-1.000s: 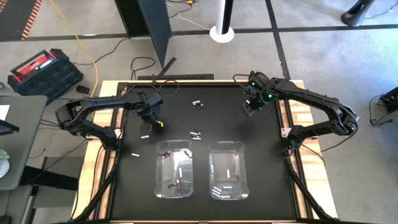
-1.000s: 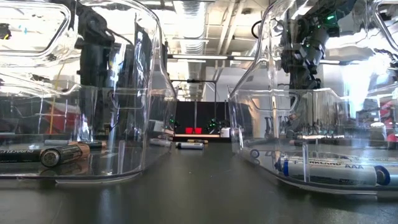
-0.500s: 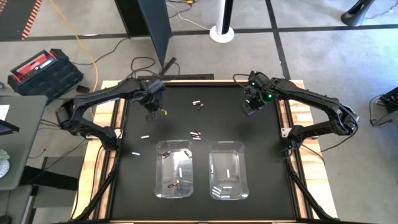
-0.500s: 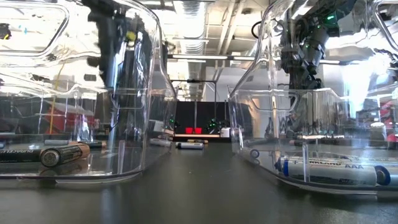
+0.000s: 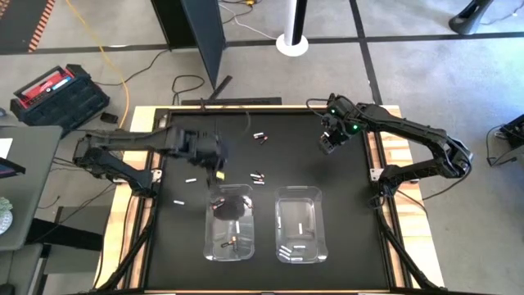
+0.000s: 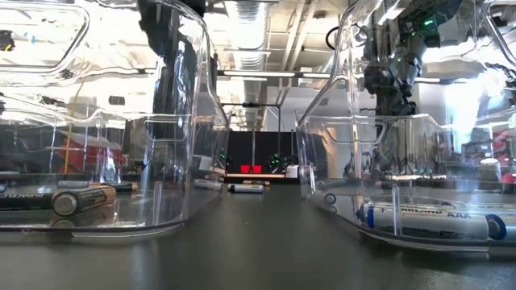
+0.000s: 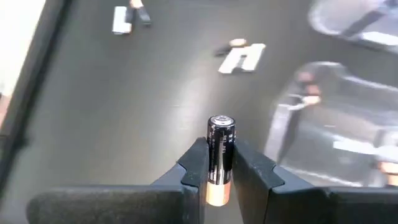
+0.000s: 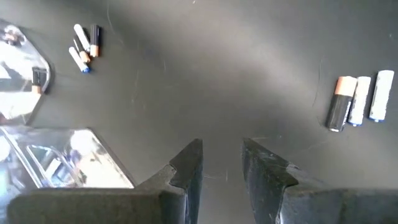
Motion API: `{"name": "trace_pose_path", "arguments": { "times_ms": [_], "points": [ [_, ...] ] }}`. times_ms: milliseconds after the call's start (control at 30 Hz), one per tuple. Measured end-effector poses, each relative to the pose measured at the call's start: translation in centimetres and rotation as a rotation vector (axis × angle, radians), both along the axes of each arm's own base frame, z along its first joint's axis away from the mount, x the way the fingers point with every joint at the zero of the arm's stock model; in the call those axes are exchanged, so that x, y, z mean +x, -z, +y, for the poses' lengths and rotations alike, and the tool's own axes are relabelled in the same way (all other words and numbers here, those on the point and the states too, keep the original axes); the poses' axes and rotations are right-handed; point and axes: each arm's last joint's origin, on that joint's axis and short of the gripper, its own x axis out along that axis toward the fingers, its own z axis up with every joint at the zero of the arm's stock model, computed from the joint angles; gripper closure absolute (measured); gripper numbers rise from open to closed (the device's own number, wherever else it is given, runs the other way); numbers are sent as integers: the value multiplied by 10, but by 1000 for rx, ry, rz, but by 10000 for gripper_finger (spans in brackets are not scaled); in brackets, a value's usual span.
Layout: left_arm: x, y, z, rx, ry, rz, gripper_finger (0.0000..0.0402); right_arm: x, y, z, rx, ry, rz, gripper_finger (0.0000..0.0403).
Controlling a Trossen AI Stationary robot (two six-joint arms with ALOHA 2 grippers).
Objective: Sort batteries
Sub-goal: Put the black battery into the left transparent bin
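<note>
Left gripper (image 7: 219,167): fingers pinching a small black-and-copper cylindrical battery (image 7: 220,146), carried above the black desk (image 5: 344,176), beside the left clear plastic bin (image 5: 228,223).
Step advice: centre the cell over that bin's mouth before letting go.
Left bin: dark cells.
Right clear plastic bin (image 5: 300,224): white cells.
Right gripper (image 8: 222,163): fingers spread, empty, hovering far from the bins.
Loose batteries (image 5: 258,177): scattered on the desk.

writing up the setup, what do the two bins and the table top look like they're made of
The two clear rounded bins, left and right, look like glossy transparent plastic: the low view shows batteries and the room straight through their walls, with bright glare. The black table top looks like a matte sheet or mat, showing only soft reflections; its exact material is unclear.
</note>
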Motion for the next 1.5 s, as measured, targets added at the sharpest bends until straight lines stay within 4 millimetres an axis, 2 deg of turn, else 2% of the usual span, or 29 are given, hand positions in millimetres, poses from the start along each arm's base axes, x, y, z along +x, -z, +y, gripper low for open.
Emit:
{"name": "trace_pose_path", "arguments": {
  "times_ms": [133,233,333,533,900,1133,1300,1500],
  "points": [
    [1,1,-36,-60,8,-26,350,0,0,0,-19,-36,2,276],
    [7,9,-59,-90,19,-15,350,0,0,0,-27,-49,3,276],
    [18,24,-81,-114,51,20,350,0,0,0,-29,-54,3,276],
    [47,70,-117,-163,139,141,350,0,0,1,-28,-56,4,276],
    [78,129,-128,-109,132,245,350,5,0,9,-28,-107,9,276],
    [92,165,-134,-162,135,306,350,4,2,12,-13,-131,37,276],
    [94,170,-135,-175,105,294,345,3,2,12,-9,-131,42,276],
    [94,170,-134,-176,98,298,321,3,2,12,-9,-131,42,276]
  ]
}}
